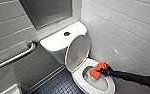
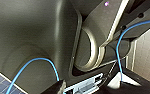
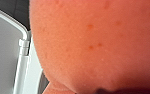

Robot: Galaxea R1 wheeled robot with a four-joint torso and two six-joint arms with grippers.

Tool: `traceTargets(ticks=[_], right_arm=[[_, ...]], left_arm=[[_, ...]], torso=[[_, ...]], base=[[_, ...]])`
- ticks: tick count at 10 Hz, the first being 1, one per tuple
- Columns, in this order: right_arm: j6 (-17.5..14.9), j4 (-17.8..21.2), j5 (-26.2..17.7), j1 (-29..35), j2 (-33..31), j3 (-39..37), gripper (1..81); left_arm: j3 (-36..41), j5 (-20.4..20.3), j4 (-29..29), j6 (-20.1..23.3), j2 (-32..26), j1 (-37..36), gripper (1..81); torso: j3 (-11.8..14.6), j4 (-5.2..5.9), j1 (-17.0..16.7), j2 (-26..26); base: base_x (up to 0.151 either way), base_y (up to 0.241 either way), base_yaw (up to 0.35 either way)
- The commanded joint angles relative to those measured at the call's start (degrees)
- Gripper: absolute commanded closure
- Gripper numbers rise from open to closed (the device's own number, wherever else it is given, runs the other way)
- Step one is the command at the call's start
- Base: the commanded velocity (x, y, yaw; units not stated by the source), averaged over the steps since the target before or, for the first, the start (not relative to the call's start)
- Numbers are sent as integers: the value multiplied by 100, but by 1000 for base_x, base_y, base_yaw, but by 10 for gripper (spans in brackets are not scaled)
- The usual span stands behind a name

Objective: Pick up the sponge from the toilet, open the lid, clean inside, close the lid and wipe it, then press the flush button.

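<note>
Small bright orange-red soft sponge (image 1: 97,70): sits in the mouth of the bowl, at the back right part of the opening, just under the inner edge of the seat ring. Whether it presses on the ceramic I cannot tell. In the right wrist view the sponge (image 3: 96,42) sits close before the camera, with a white plastic edge beside it.

Right gripper (image 1: 102,72), dark, at the end of a black arm that comes in from the right: jaws clamped on the sponge's right end.

Smooth white oval plastic lid (image 1: 77,52): raised, standing nearly upright on its back hinge, leaning toward the tank. A faint grey shading shows on its inner face.

White glossy ceramic toilet (image 1: 79,80): seat ring down, bowl open. Boxy tank top (image 1: 56,41) behind the lid, with a small dark round flush button (image 1: 66,33) near its middle.

Left gripper: state of its jaws cannot be told. The left wrist view shows the robot's dark plate and a thin blue cable (image 2: 119,47).

Surroundings: brushed metal grab bar (image 1: 16,57) on the left wall, white glazed wall tiles (image 1: 127,32) to the right, dark blue small-tiled floor (image 1: 58,86) beside the toilet's base.
</note>
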Motion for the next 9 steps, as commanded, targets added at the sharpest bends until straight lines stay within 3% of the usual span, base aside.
traceTargets(ticks=[1, 6, 9], right_arm=[[226, 66, 44, 181, -486, 431, 811], [288, 127, 930, -575, -1856, 2134, 811], [288, 127, 1589, -1365, -2418, 2855, 811]], left_arm=[[95, 177, 84, 7, -50, 221, 10], [95, 177, 92, 15, 29, 221, 10], [113, 107, 92, 85, 38, 221, 10]], torso=[[0, 0, 0, 0], [0, 0, 0, 0], [0, 0, 0, 0]], base=[[0, 0, 0], [0, 0, 0], [0, 0, 0]])
